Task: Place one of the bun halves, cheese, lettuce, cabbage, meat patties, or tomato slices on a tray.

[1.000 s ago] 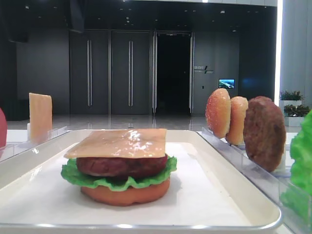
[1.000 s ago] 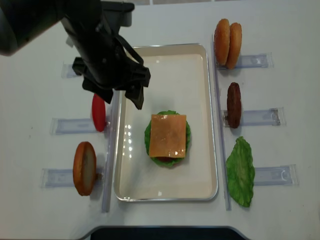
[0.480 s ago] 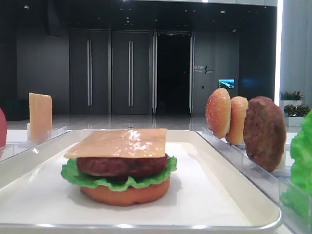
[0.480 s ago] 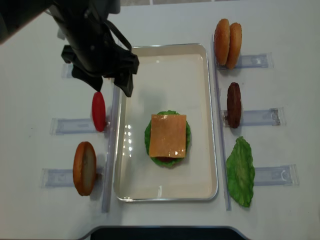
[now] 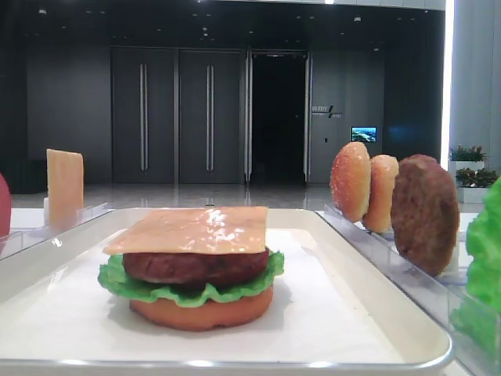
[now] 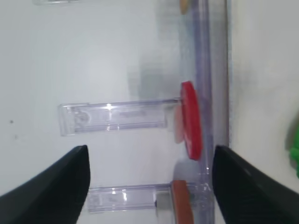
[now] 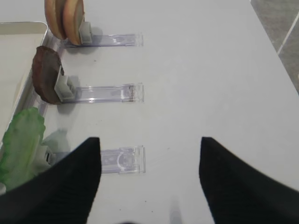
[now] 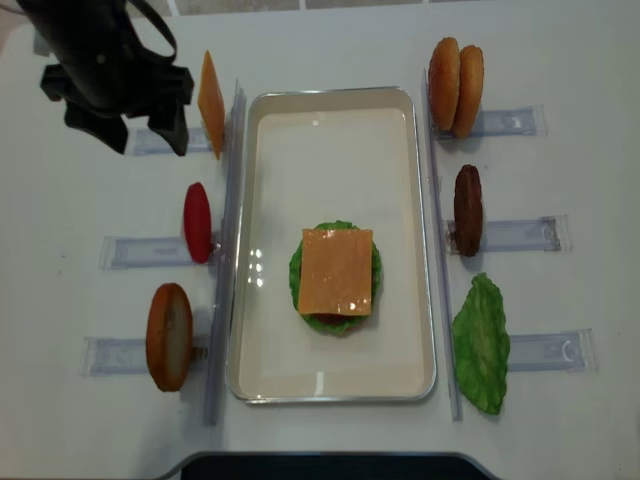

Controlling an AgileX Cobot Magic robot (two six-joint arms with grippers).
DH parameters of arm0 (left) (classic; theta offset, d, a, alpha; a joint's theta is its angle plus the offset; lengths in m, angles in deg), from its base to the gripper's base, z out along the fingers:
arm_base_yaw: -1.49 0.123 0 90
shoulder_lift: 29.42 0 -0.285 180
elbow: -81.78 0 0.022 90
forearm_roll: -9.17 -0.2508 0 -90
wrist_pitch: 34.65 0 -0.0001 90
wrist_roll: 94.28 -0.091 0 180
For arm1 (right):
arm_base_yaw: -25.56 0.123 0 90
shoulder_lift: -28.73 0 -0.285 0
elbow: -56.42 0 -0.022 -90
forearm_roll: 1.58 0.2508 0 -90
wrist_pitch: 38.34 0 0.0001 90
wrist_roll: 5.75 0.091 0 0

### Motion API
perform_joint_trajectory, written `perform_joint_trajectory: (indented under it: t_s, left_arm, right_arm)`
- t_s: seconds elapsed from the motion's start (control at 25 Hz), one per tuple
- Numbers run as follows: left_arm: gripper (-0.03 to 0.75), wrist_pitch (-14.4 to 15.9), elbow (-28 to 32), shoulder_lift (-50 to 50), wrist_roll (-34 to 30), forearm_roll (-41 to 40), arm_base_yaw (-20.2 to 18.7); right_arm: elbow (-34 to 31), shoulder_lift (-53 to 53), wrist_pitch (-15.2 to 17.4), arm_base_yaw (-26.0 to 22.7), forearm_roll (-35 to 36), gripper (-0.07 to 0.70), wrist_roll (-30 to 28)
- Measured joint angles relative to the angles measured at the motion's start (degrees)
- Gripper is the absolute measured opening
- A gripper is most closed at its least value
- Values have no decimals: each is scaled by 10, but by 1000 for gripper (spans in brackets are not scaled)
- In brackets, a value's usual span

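Observation:
On the cream tray (image 8: 330, 98) stands a stack: bun half (image 5: 202, 311), lettuce (image 5: 117, 280), meat patty (image 5: 196, 266) and a cheese slice (image 8: 336, 271) on top. A second cheese slice (image 8: 210, 90) stands upright in a rack left of the tray. My left gripper (image 8: 145, 135) hovers open and empty over the table's far-left part, beside that slice. In the left wrist view the left gripper (image 6: 149, 186) frames a red tomato slice (image 6: 191, 119). My right gripper (image 7: 149, 182) is open and empty over bare table right of the tray.
Clear racks flank the tray. On the left are the tomato slice (image 8: 197, 222) and a bun half (image 8: 168, 336). On the right are two bun halves (image 8: 455, 87), a patty (image 8: 467, 210) and a lettuce leaf (image 8: 482, 343).
My left arm has drawn back up and to the left, off the tray's left edge, uncovering the upright cheese slice. Its jaws stay open. The stack has not moved.

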Motion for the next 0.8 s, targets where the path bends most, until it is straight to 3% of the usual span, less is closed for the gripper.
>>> perform_joint_trajectory:
  t_s: [0.2,0.48,0.8]
  left_arm:
    - [617,0,0,0,-31,-6,57]
    - [610,1,8,2,-51,-16,69]
    - [608,1,128,70,-54,-26,69]
  right_arm:
    - [0,0,0,0,0,461,0]
    - [0,0,0,0,0,461,0]
    - [0,0,0,0,0,461,0]
